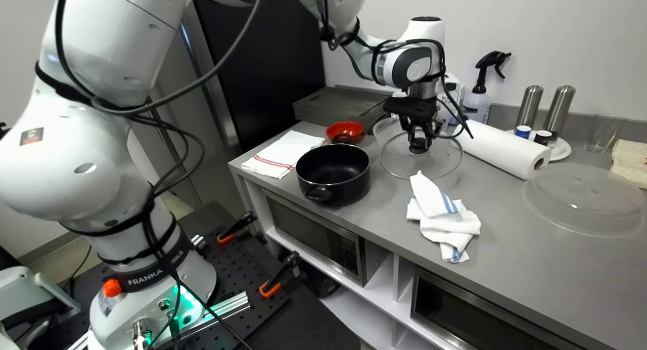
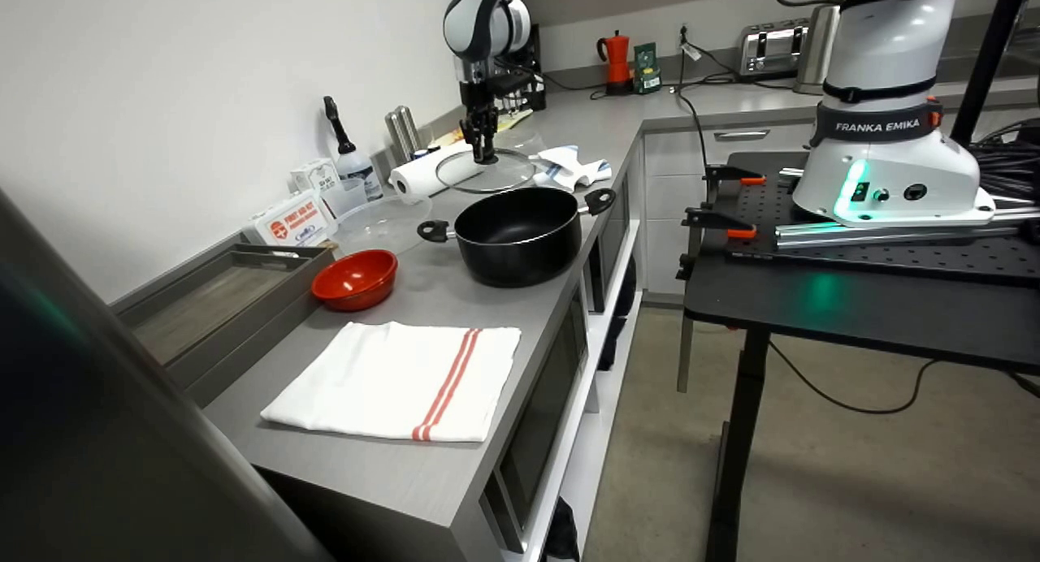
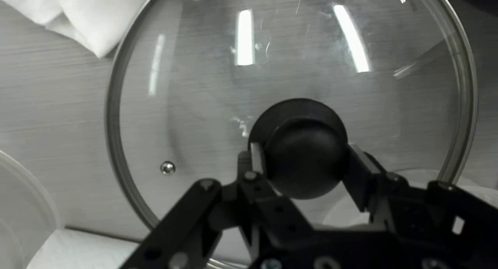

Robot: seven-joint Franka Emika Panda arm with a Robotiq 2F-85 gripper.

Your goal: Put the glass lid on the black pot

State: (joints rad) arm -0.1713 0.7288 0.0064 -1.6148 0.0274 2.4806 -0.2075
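The black pot (image 1: 333,180) stands on the grey counter near its front edge; it also shows in an exterior view (image 2: 520,245). Its top is uncovered and its inside is dark. The glass lid (image 1: 427,167) is beside the pot and appears raised above the counter, roughly level; it also shows in an exterior view (image 2: 487,179). In the wrist view, the lid (image 3: 295,70) fills most of the picture. My gripper (image 3: 303,156) has its fingers on both sides of the lid's black knob and is shut on it. The gripper points down in both exterior views.
A crumpled white towel (image 1: 445,218) lies near the lid. A paper towel roll (image 1: 500,146), a clear bowl (image 1: 386,131) and a red dish (image 1: 344,129) are around it. A large clear disc (image 1: 584,198) lies farther along the counter. A folded towel (image 2: 398,379) lies beside the pot.
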